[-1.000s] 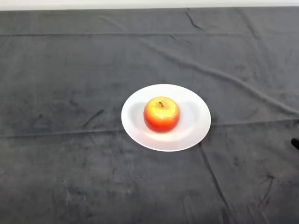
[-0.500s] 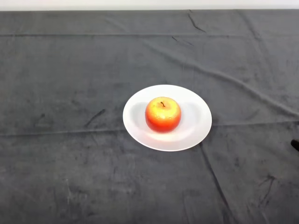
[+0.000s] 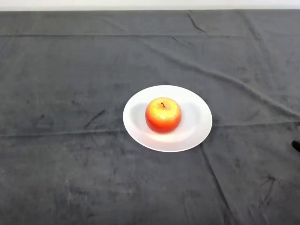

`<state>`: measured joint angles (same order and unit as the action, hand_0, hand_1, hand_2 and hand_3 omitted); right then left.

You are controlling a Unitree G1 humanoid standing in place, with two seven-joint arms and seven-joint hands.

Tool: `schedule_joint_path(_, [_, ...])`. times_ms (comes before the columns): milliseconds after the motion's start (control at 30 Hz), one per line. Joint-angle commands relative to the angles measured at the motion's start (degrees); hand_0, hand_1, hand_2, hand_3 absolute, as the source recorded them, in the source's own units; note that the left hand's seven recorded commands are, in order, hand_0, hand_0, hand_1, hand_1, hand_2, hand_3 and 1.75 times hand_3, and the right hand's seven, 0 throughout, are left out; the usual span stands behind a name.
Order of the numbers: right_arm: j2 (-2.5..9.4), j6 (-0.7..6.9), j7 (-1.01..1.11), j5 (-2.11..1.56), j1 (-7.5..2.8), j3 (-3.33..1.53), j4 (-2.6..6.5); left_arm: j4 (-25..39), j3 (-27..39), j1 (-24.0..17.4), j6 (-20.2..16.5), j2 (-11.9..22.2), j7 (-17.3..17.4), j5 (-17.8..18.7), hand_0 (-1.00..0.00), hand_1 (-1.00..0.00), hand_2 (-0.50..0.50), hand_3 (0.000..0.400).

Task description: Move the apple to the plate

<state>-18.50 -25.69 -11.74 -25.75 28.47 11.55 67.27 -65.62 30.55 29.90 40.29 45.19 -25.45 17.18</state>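
Note:
A red and yellow apple (image 3: 163, 115) stands upright, stem up, on a white round plate (image 3: 197, 117) near the middle of the table. It rests slightly left of the plate's centre.
A dark grey cloth (image 3: 70, 164) with several creases covers the whole table. The table's far edge runs along the top of the view. A small dark object (image 3: 296, 146) pokes in at the right edge.

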Motion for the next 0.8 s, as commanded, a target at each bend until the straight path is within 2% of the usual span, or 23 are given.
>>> schedule_joint_path(33, [2.13,2.56,-0.09,-0.87,-2.43,0.61,3.74,-0.9,1.1,-0.5,1.3,3.9,0.0,-0.1,0.0,0.0,0.0,0.0])
schedule_joint_path(800, [2.13,2.52,-0.08,-0.88,-2.41,0.6,3.79,-0.9,2.1,-0.1,0.5,3.6,1.4,-0.7,0.0,0.0,0.0,0.0])
